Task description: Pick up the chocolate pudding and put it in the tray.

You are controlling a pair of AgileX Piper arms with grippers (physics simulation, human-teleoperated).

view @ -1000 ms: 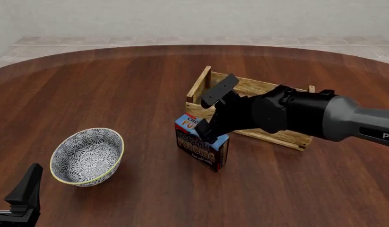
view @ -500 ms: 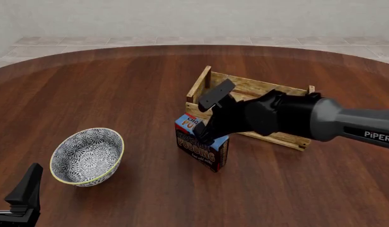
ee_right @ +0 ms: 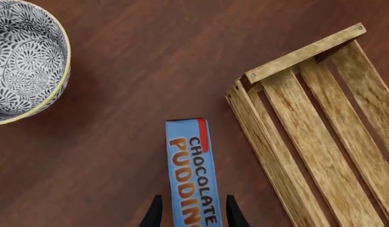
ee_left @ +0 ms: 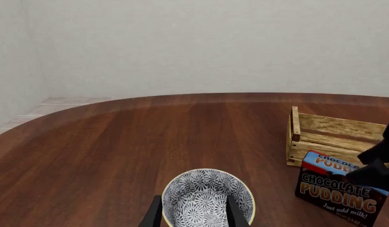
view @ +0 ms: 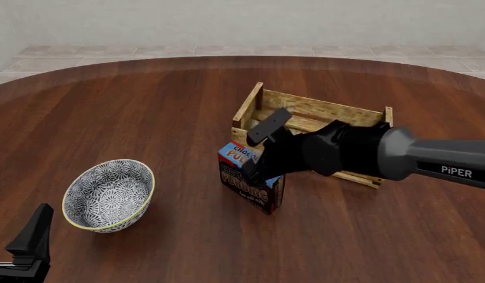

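Left gripper [view: 26, 247]: nearest, low, jaws apart, empty. Bowl [view: 108, 194]: beyond it. Chocolate pudding [view: 251, 187]: upright mid-table, just before the tray [view: 368, 174]. Right gripper [ee_right: 189, 213]: jaws straddling the carton's top; grip uncertain.

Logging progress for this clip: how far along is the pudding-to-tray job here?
Early. Done: the right gripper has reached the chocolate pudding, its fingers either side of the top. In hand: gripping it; the box is upright on the table. Left: lift and place in the tray, which holds nothing. Left gripper idles by the bowl.
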